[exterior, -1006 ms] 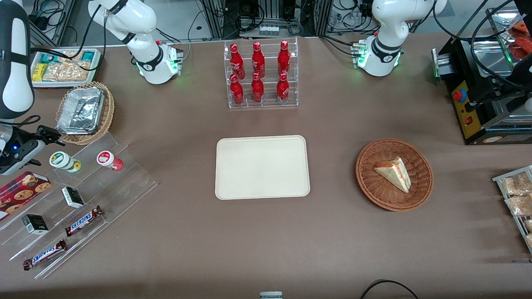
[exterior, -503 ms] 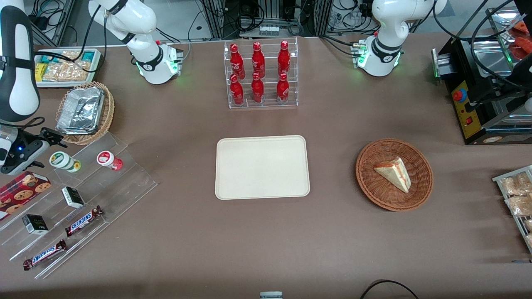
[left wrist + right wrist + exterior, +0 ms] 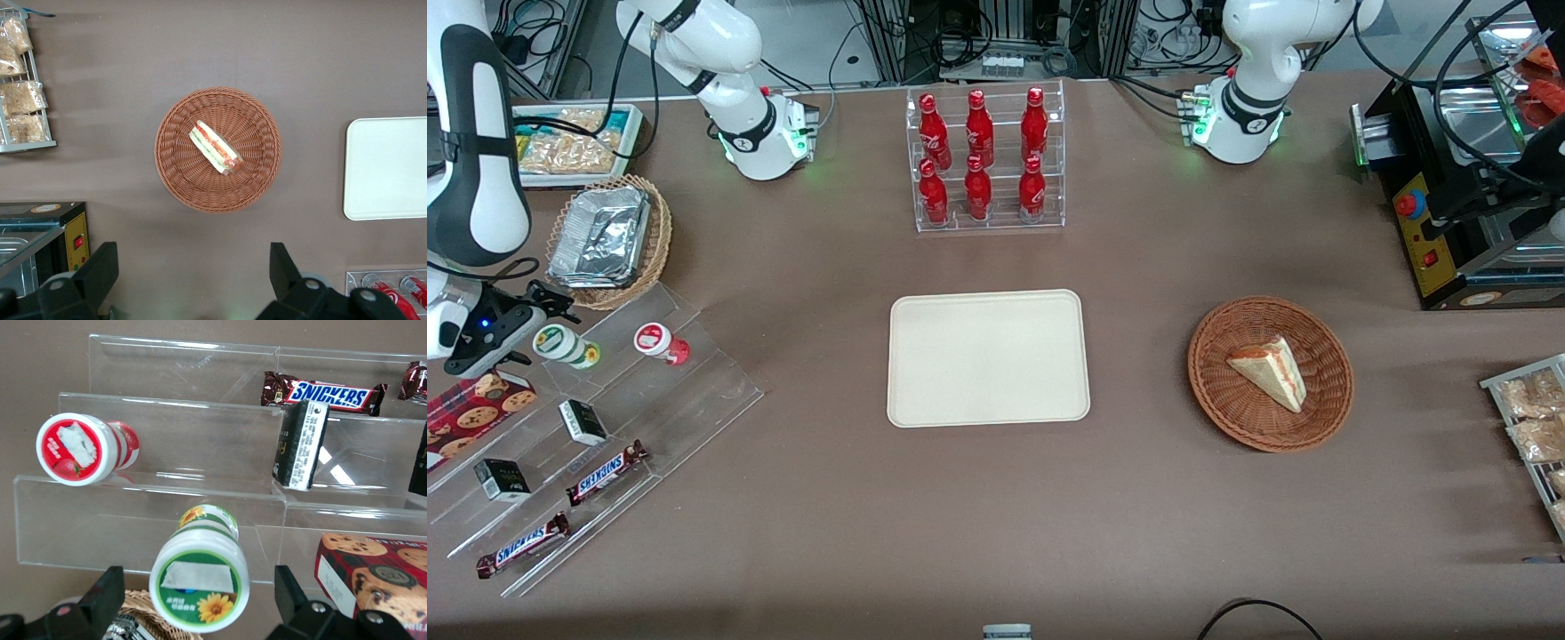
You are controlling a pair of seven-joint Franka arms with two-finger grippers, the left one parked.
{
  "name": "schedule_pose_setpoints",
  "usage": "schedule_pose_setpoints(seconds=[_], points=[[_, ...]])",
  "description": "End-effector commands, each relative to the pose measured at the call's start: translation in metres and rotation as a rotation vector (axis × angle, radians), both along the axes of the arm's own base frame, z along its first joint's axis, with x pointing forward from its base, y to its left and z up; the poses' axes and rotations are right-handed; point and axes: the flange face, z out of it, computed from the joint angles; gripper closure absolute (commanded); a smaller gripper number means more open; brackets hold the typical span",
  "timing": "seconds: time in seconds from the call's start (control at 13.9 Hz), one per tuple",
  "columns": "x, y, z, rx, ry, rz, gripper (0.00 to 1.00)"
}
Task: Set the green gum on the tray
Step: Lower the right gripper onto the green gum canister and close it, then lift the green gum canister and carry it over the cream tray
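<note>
Green gum (image 3: 199, 587) not yet grasped, lying on clear stepped rack (image 3: 618, 404). Gripper (image 3: 200, 603) spread, fingers flanking lid. Tray (image 3: 988, 357) bare, at gum's 3 o'clock in front view. Grasp, carry, release all remain.

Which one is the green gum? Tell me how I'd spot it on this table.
Find the clear stepped display stand at the working arm's end of the table. On separate steps two small canisters lie on their sides; the green gum is the one nearest the open tool. Its lid is green with a sunflower, while the red-lidded canister shows a strawberry.
</note>
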Motion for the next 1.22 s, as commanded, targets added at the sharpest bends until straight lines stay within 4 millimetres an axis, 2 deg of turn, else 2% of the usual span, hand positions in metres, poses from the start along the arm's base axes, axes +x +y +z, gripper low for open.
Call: schedule_pose_setpoints(seconds=[0.0, 0.14, 0.22, 0.29, 0.43, 0.72, 1.01, 1.15], points=[[0.001, -0.003, -0.008, 0.013, -0.017, 0.028, 0.22], [0.002, -0.002, -0.008, 0.014, -0.015, 0.033, 0.72], [0.001, -0.002, -0.008, 0.015, -0.012, 0.032, 0.90], [0.001, -0.001, -0.006, 0.015, -0.012, 0.032, 1.00], [0.002, 0.004, 0.000, 0.018, -0.007, 0.033, 1.00], [0.009, 0.019, 0.031, 0.044, 0.026, 0.012, 1.00], [0.025, 0.067, 0.061, 0.048, 0.080, -0.055, 1.00], [0.026, 0.091, 0.064, 0.043, 0.103, -0.095, 1.00]])
